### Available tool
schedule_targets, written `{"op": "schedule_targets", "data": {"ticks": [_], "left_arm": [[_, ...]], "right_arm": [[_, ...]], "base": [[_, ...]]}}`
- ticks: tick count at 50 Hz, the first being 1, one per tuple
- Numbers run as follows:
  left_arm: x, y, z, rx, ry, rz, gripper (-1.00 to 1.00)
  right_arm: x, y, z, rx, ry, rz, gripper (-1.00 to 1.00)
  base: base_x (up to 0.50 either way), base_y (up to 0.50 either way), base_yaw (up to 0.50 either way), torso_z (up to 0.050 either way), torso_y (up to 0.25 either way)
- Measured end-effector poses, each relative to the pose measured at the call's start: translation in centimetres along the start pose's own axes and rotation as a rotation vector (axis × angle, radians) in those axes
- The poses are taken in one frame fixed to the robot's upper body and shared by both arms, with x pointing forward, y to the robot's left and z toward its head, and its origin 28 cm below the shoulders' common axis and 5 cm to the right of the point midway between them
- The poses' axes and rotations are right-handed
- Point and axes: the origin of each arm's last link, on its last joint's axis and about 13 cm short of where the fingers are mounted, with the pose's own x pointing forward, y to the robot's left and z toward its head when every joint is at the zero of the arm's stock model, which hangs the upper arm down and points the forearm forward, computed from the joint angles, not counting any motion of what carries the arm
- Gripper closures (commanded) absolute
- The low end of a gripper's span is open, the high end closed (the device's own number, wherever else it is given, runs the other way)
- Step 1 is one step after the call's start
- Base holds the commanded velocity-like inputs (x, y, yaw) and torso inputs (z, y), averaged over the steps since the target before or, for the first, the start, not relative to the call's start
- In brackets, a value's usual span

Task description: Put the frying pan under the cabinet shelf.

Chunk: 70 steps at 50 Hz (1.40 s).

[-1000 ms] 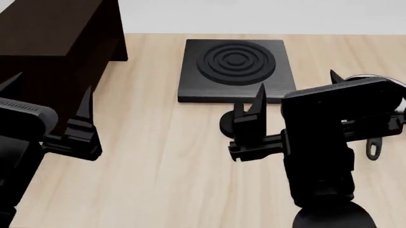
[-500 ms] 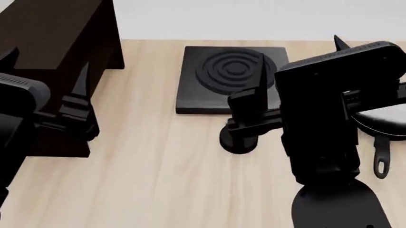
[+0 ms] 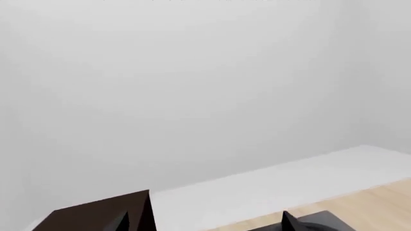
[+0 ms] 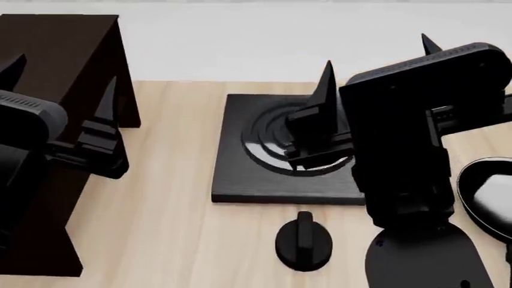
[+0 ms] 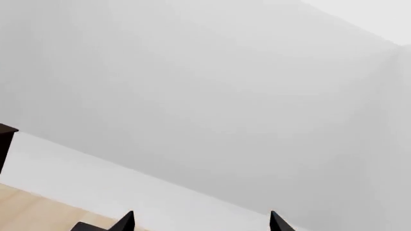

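Frying pan: I see only part of it at the right edge of my head view, flat on the light wood table, round, black, with a glossy pale-reflecting inside; the handle is hidden. Cabinet shelf: large, near-black brown boards, standing upright at far left, well apart from the pan.

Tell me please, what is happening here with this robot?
The robot has two arms raised over a wooden table, and neither holds anything. The left tool hangs open in front of the dark cabinet shelf; the right tool is open above the square black plate. The frying pan lies on the table at the right edge, not yet grasped. A small black knob sits near the plate.
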Motion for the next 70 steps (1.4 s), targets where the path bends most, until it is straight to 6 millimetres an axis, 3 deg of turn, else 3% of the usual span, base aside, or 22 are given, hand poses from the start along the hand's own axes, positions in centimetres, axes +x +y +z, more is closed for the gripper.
{"op": "schedule_targets", "data": {"ticks": [37, 45, 70], "left_arm": [[-0.3, 0.1, 1.3, 0.014, -0.034, 0.004, -1.00], [-0.3, 0.1, 1.4, 0.017, -0.034, 0.005, -1.00], [-0.4, 0.0, 3.0, 0.032, -0.059, -0.003, -1.00]], "right_arm": [[-0.4, 0.1, 0.4, -0.006, 0.002, 0.001, -1.00], [-0.6, -0.2, 0.1, -0.008, 0.033, -0.020, -1.00], [-4.7, -3.2, -0.9, -0.006, 0.145, -0.176, -1.00]], "base": [[0.50, 0.00, 0.00, 0.000, 0.001], [0.03, 0.00, 0.00, 0.000, 0.000], [0.00, 0.00, 0.00, 0.000, 0.000]]}}
